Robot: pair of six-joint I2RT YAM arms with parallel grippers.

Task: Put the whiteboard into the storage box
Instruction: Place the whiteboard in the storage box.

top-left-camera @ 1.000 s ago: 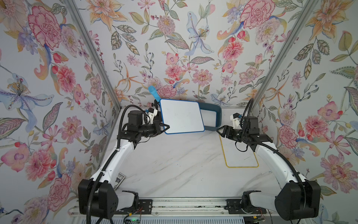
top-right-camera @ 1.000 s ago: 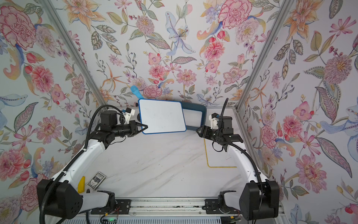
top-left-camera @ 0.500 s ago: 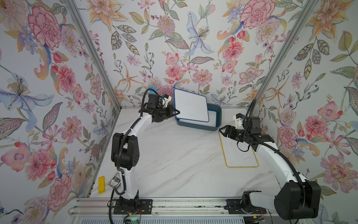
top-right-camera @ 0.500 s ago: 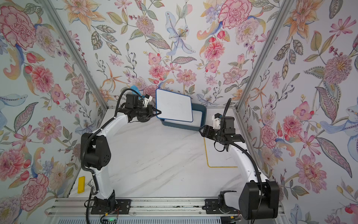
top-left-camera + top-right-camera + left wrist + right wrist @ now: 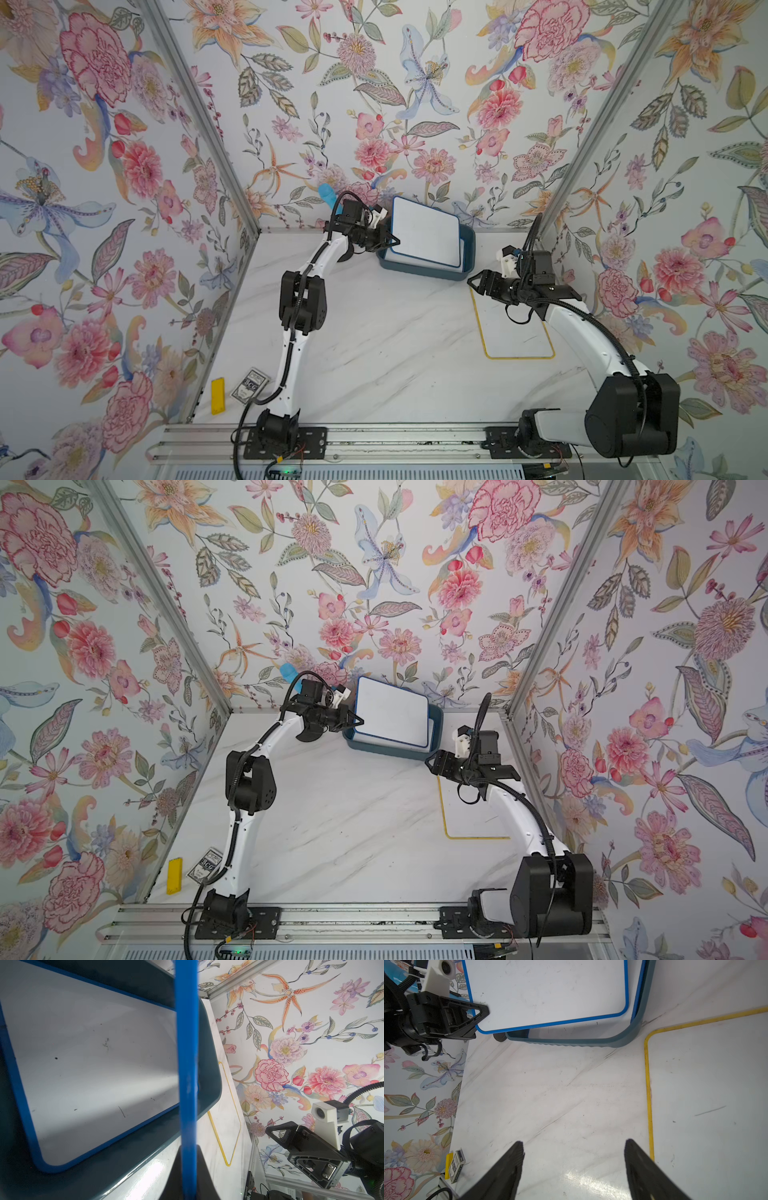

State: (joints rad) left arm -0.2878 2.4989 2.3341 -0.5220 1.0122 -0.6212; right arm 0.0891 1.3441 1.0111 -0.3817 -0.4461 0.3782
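Observation:
My left gripper [image 5: 392, 241] [image 5: 358, 722] is shut on the left edge of a blue-framed whiteboard [image 5: 426, 235] [image 5: 392, 717]. The board hangs tilted over the dark teal storage box [image 5: 424, 272] [image 5: 386, 752] at the back wall. The left wrist view shows the held board edge-on as a blue bar [image 5: 187, 1064] between the jaws. Behind it, a second blue-framed whiteboard [image 5: 93, 1064] lies flat inside the box [image 5: 209, 1076]. My right gripper [image 5: 473, 282] [image 5: 573, 1147] hovers open and empty just right of the box [image 5: 581, 1042].
A yellow-framed whiteboard [image 5: 515, 332] [image 5: 706, 1084] lies flat on the marble table under my right arm. A card deck [image 5: 249, 385] and a yellow block [image 5: 217, 395] sit at the front left edge. A light blue object [image 5: 327, 195] stands by the back wall.
My left arm has carried the blue-framed whiteboard back and to the right, from in front of the storage box to over it. The right gripper has barely moved.

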